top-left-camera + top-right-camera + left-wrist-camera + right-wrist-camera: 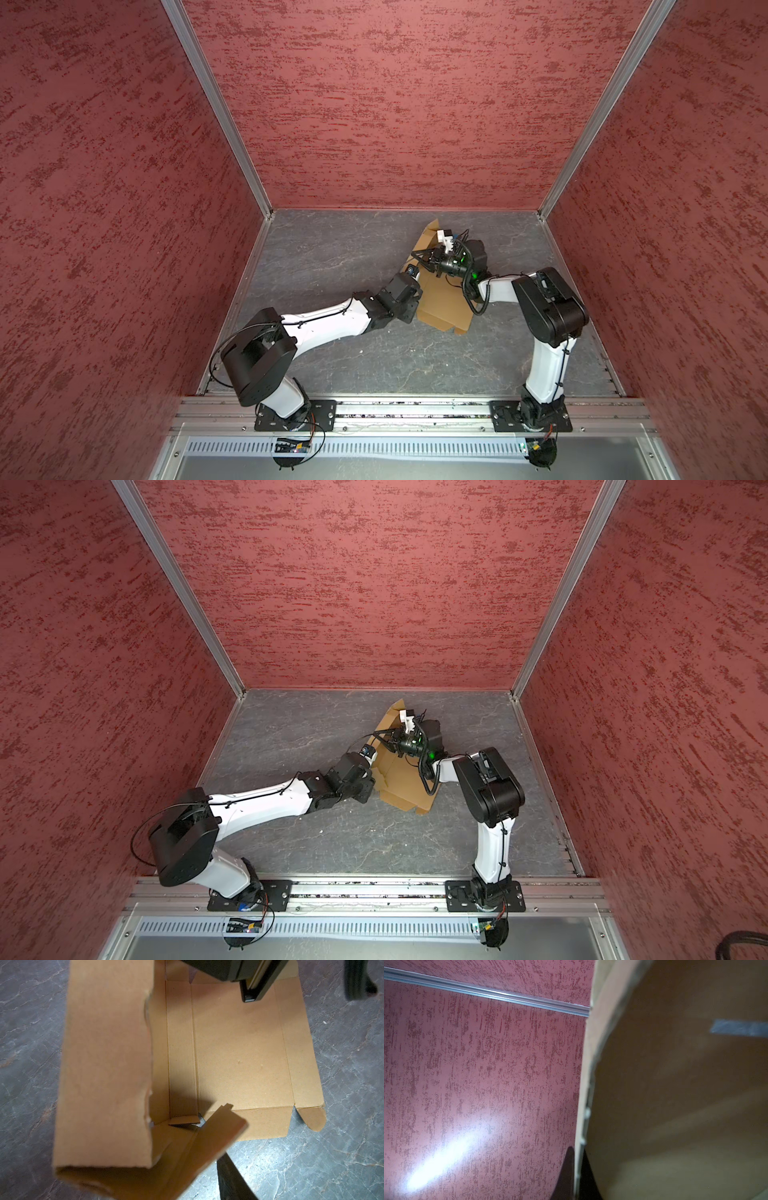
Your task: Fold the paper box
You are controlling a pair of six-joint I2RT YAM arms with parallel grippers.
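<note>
Brown corrugated cardboard paper box (442, 299) on grey marbled surface (332, 257); right claw (578, 1167) clamps its raised edge; cardboard partly screens left claw (187, 1167), which is part open

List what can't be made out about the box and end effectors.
- Left end effector: left wrist view shows one finger; the paper box's raised flap hides the other, so grip unclear.
- Right end effector: right wrist view, held panel too close, blurred; which flap, unclear.
- Box's far side: in both top views, right arm covers most.
</note>
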